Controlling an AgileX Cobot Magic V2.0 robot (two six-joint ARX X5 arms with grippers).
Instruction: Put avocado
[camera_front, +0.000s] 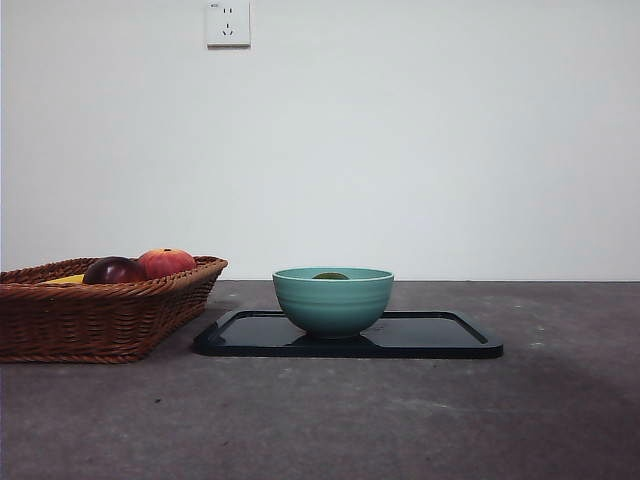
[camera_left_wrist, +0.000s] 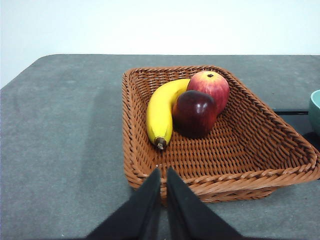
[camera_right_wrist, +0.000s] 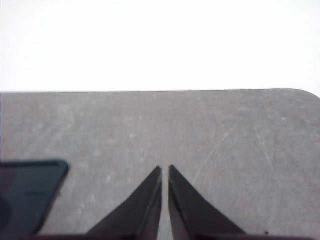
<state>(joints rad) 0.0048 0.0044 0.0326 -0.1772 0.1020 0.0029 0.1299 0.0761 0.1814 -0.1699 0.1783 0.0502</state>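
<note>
The avocado lies inside the teal bowl; only its dull dark-green top shows above the rim in the front view. The bowl stands on a black tray. My left gripper is shut with nothing in it, hanging just before the near rim of the wicker basket. My right gripper is shut and empty over bare grey table, with a corner of the black tray off to one side. Neither arm shows in the front view.
The wicker basket at the table's left holds a banana, a dark maroon fruit and a red-orange fruit. An edge of the teal bowl shows beside the basket. A wall socket sits high on the wall.
</note>
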